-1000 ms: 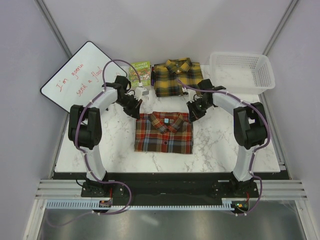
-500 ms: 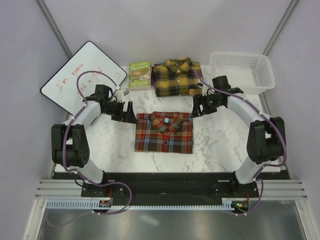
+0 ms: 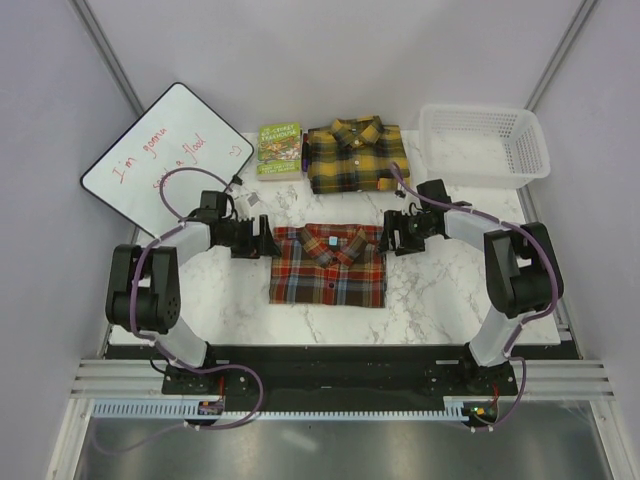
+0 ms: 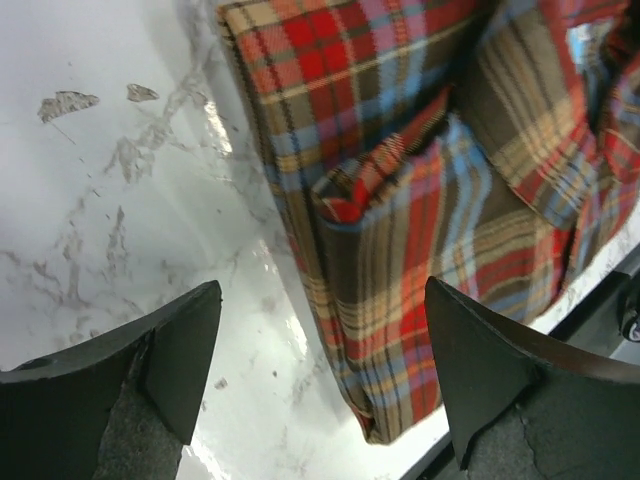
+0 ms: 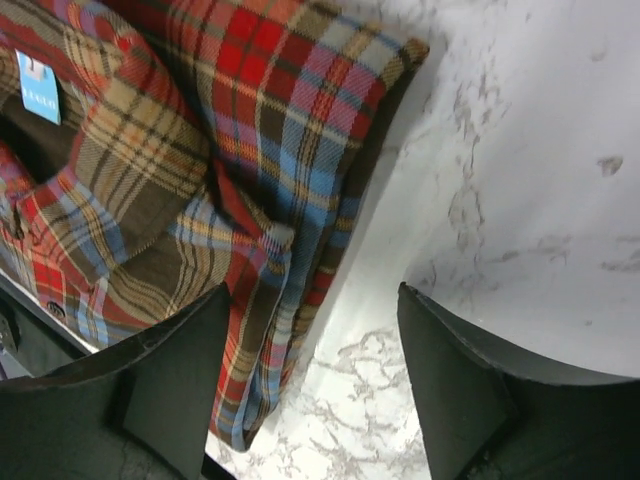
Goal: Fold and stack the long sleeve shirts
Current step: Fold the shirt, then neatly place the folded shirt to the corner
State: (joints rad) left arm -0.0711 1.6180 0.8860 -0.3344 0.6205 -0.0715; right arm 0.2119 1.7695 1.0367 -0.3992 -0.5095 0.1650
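your left gripper [image 3: 262, 240] and right gripper [image 3: 392, 235] sit spread wide at the far corners of the red-brown shirt [image 3: 328, 268]. scoop under every layer evenly, then lift together onto the yellow shirt [image 3: 352, 157].

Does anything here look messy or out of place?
Not really. The red-brown shirt and the yellow shirt both lie neatly folded, apart, not stacked. Only the whiteboard sits askew at the far left corner of the table.

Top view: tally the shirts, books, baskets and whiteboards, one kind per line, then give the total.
Shirts: 2 (red plaid shirt, yellow plaid shirt)
Books: 1 (green book)
Baskets: 1 (white basket)
Whiteboards: 1 (whiteboard)
Total: 5
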